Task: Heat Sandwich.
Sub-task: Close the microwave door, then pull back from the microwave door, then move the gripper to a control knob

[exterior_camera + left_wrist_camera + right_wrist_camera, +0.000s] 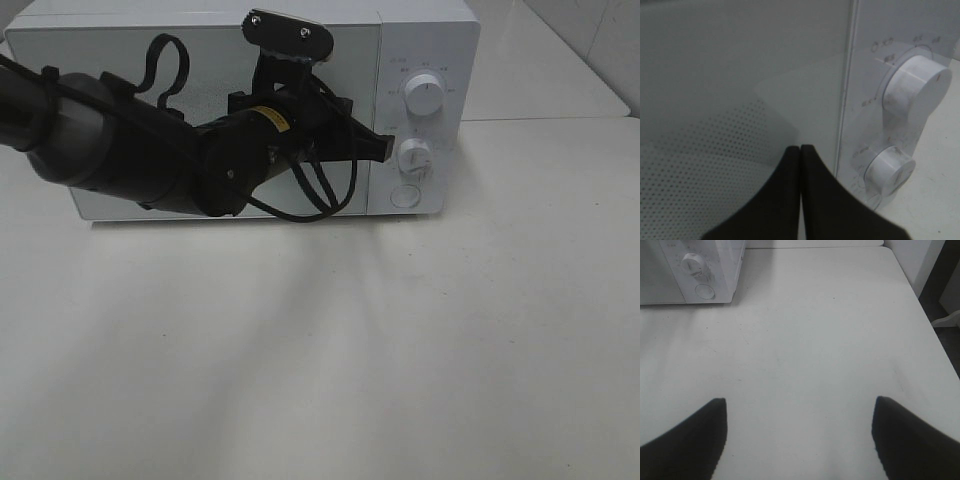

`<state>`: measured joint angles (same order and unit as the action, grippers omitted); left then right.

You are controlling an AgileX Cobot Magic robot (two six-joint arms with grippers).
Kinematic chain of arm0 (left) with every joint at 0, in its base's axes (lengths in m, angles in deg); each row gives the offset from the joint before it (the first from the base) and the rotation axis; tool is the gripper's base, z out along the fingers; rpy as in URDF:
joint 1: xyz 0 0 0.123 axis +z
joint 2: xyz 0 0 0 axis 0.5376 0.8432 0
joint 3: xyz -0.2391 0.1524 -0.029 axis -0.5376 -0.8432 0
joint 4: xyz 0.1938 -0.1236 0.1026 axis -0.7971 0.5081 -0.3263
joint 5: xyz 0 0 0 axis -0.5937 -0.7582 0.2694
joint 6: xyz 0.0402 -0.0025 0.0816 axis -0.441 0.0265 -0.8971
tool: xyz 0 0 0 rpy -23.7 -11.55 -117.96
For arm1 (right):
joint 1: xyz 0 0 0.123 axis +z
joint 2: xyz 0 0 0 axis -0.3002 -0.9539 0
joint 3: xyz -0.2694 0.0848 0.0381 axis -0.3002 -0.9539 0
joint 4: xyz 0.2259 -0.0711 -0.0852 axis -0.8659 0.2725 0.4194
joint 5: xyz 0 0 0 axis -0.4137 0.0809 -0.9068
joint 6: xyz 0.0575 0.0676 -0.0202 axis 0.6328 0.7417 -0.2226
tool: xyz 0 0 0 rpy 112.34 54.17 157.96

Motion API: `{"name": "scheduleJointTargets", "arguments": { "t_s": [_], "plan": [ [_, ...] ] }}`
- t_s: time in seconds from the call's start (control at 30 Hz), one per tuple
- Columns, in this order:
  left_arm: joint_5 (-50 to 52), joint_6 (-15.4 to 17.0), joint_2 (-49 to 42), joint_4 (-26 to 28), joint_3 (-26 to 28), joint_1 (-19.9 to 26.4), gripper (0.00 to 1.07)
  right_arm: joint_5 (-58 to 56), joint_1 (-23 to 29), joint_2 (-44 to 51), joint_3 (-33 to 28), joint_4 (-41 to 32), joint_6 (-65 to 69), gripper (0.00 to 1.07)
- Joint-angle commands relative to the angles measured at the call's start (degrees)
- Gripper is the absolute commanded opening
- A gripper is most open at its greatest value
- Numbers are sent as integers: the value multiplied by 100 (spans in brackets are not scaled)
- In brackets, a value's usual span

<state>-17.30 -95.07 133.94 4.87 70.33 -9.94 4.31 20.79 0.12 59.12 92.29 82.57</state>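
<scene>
The sandwich is out of view in every frame. A white microwave point(420, 40) stands at the back of the table with its door closed. My left gripper point(384, 146) is shut with nothing in it; its tip is right at the door's right edge, beside the lower knob point(415, 155). In the left wrist view the two black fingers point(790, 170) press together in front of the dotted door glass point(715, 150), with the upper knob point(917, 87) and lower knob point(888, 171) beside them. My right gripper point(799, 405) hangs open over bare table, holding nothing.
A round button point(403, 197) sits below the knobs on the microwave panel. The white table point(400, 350) stretches in front of the microwave. In the right wrist view the table's edge point(935, 335) drops to a dark floor.
</scene>
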Motion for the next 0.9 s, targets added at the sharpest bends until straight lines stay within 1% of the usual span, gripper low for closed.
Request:
{"name": "scheduleJointTargets", "arguments": {
  "t_s": [0.03,0.1,0.2,0.23,0.3,0.33,0.37,0.43,0.47,0.5,0.57,0.6,0.63,0.67,0.7,0.73,0.77,0.8,0.83,0.9],
  "plan": [
    [195,-17,-17,453,132,160,0,23,-46,143,-23,11,-46,76],
    [17,-52,-92,453,69,92,0,23,-46,143,-23,11,-46,76],
    [11,-57,-189,453,-74,23,0,23,-46,143,-23,11,-46,76],
    [11,-63,-286,453,-252,-17,0,23,-46,143,-23,11,-46,76],
    [0,-63,-418,458,-424,-69,0,23,-46,143,-23,11,-46,76],
    [0,-63,-418,458,-424,-69,0,23,-46,143,-23,11,-46,76],
    [-52,-63,-533,458,-590,-69,1,23,-46,143,-23,11,-46,76],
    [-212,-52,-676,464,-762,-92,2,23,-46,143,-23,11,-46,76],
    [-344,-52,-756,464,-831,-92,6,23,-46,143,-23,11,-46,76],
    [-344,-52,-756,464,-831,-92,6,23,-46,143,-23,11,-46,76],
    [-779,-40,-1026,476,-1003,-126,29,23,-46,143,-23,11,-46,76],
    [-905,-40,-1129,481,-1049,-132,43,23,-46,143,-23,11,-46,76],
    [-1037,-17,-1220,498,-1106,-132,59,23,-46,143,-23,11,-46,76],
    [-1037,-17,-1220,498,-1106,-132,59,23,-46,143,-23,11,-46,76],
    [-1283,74,-1381,550,-1192,-132,89,23,-46,143,-23,11,-46,76],
    [-1432,86,-1467,561,-1238,-132,102,23,-46,143,-23,11,-46,76],
    [-1547,86,-1536,567,-1278,-132,105,23,-46,143,-23,11,-46,76],
    [-1547,86,-1536,567,-1278,-132,105,23,-46,143,-23,11,-46,76],
    [-1891,86,-1690,567,-1295,-103,103,23,-46,143,-23,11,-46,76],
    [-2320,80,-1839,550,-1306,-103,102,23,-46,143,-23,11,-46,76]
  ]
}}
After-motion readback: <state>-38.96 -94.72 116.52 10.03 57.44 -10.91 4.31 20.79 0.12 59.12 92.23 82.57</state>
